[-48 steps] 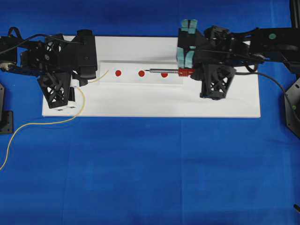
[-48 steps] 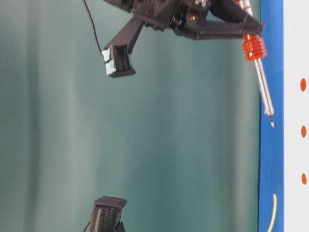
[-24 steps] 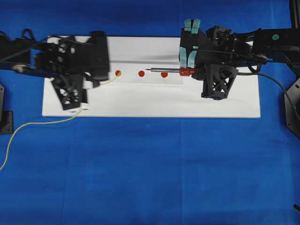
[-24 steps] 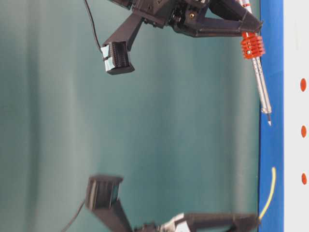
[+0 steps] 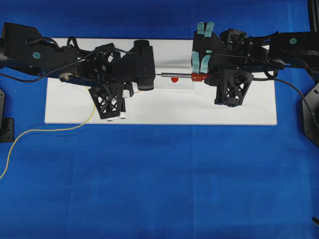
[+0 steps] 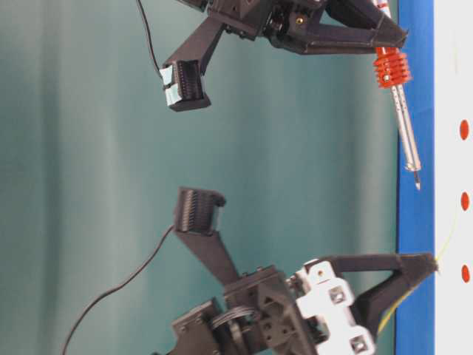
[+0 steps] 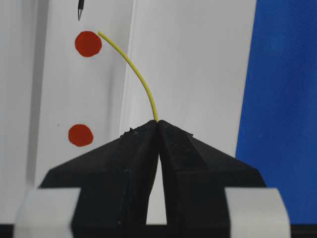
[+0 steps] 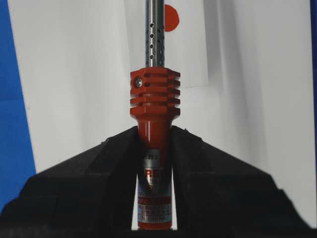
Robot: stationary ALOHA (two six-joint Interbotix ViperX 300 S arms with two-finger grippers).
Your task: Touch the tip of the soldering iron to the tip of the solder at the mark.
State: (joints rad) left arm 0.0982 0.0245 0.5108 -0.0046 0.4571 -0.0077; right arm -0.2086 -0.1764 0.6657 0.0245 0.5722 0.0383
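Observation:
My left gripper (image 7: 158, 123) is shut on the thin yellow-green solder (image 7: 141, 79). The wire arcs forward and its tip ends just beside the farther red mark (image 7: 88, 43). Beyond that mark, a short gap away, hangs the dark tip of the soldering iron (image 7: 80, 11). My right gripper (image 8: 154, 130) is shut on the soldering iron (image 8: 153, 99) at its orange-red handle, and its metal shaft points left over another red mark (image 5: 174, 79). From overhead, the left gripper (image 5: 132, 91) sits over the white board, hiding two of the marks. The iron (image 6: 405, 126) tilts down toward the board.
The white board (image 5: 224, 112) lies on a blue cloth and carries a raised strip with the red marks. The loose solder (image 5: 50, 129) trails off the board's left front corner. A black cord (image 5: 294, 89) runs from the right arm. Black brackets stand at both table edges.
The left arm has swung right along the board with the solder, bringing the wire's tip from the left mark to the middle one. The right arm and the iron have barely shifted.

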